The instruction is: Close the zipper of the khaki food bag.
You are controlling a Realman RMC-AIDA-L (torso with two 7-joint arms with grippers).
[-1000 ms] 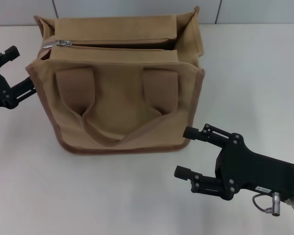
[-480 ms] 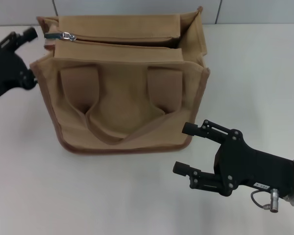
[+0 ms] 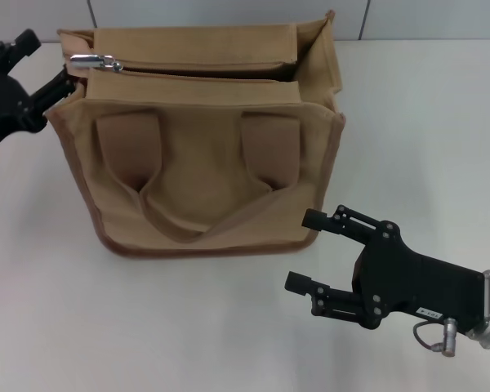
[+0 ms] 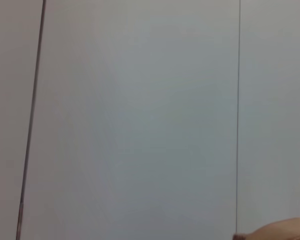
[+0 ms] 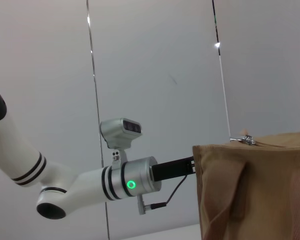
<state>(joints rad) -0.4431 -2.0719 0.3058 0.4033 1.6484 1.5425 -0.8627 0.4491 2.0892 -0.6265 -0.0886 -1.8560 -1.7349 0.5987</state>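
Note:
The khaki food bag [image 3: 204,171] stands upright in the middle of the white table, handles hanging down its front. Its zipper [image 3: 196,72] runs along the top and gapes open, with the silver pull tab [image 3: 94,60] at the left end. My left gripper [image 3: 43,63] is open just left of the bag's top left corner, its lower finger close to the pull tab. My right gripper [image 3: 300,251] is open and empty on the near right, below the bag's front right corner. The right wrist view shows the bag [image 5: 255,190], the pull tab [image 5: 246,139] and the left arm [image 5: 125,182].
A grey tiled wall [image 3: 229,12] runs behind the bag. The left wrist view shows mostly the wall, with a sliver of the bag [image 4: 282,232] at one corner. White table top [image 3: 425,122] lies to the bag's right and in front.
My left gripper has risen from beside the bag's left side to its top left corner near the pull tab. The bag has shifted slightly. My right gripper has sunk a little.

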